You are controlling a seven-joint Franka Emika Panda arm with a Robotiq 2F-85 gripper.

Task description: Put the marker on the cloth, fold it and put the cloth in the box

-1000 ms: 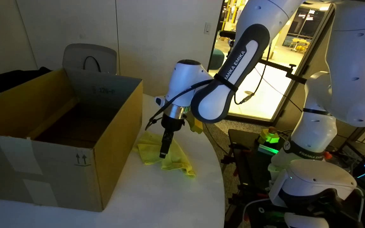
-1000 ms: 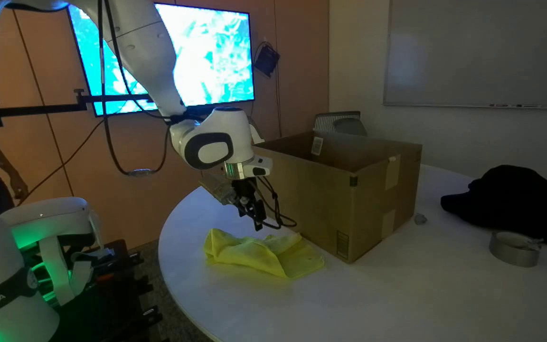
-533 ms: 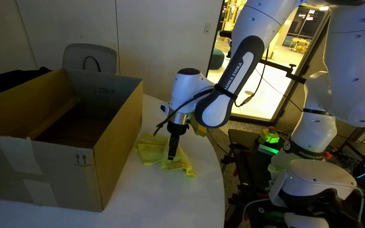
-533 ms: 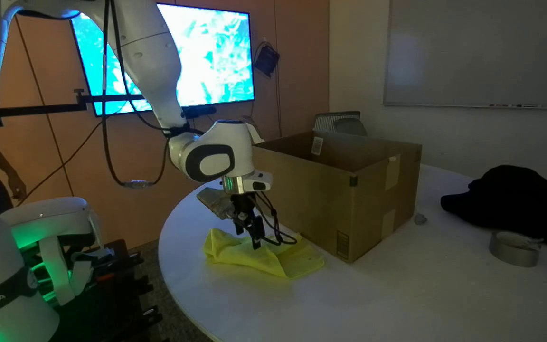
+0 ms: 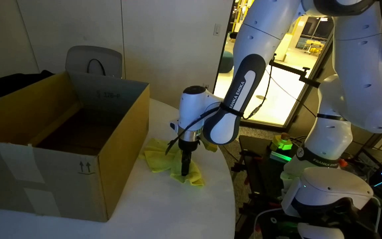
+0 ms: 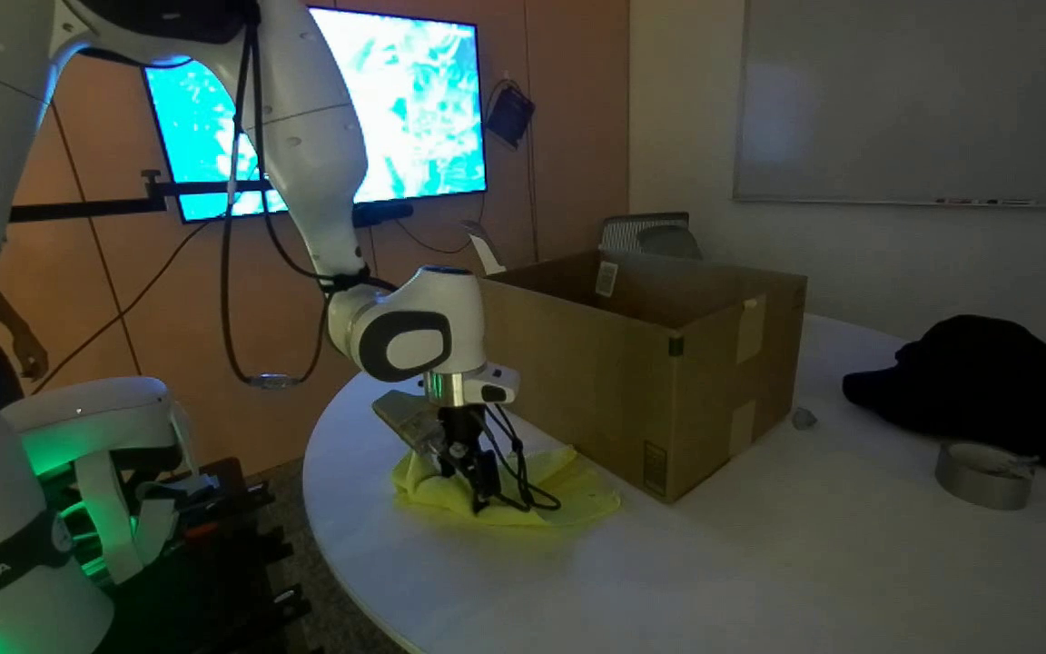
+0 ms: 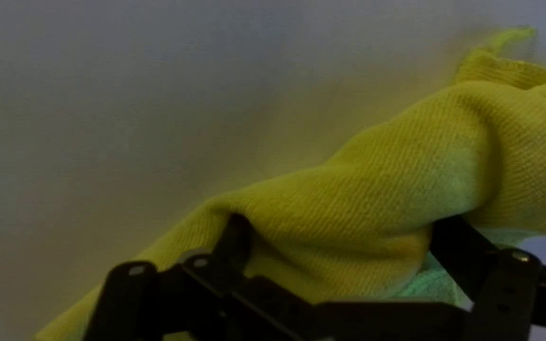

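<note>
The bright yellow cloth lies crumpled on the round white table beside the box, in both exterior views (image 5: 159,158) (image 6: 573,490) and in the wrist view (image 7: 386,170). My gripper points down with its fingertips at the cloth, in both exterior views (image 5: 185,174) (image 6: 484,505). In the wrist view my gripper (image 7: 341,232) has its fingers wide apart, with a raised fold of cloth between them; both tips press into or touch the cloth. The brown cardboard box (image 5: 124,156) stands open, in both exterior views (image 6: 577,381). The marker is hidden or out of view.
The white table's (image 5: 177,212) rounded edge runs close to the cloth on the robot's side. A black garment (image 6: 986,391), a grey tape roll (image 6: 983,477) and a small grey lump (image 6: 803,419) lie past the box. A grey chair (image 5: 95,58) stands behind it.
My gripper has come down from above the cloth to its surface, shifting away from the box in an exterior view. The cloth's near part is a little pushed in; the box has not moved.
</note>
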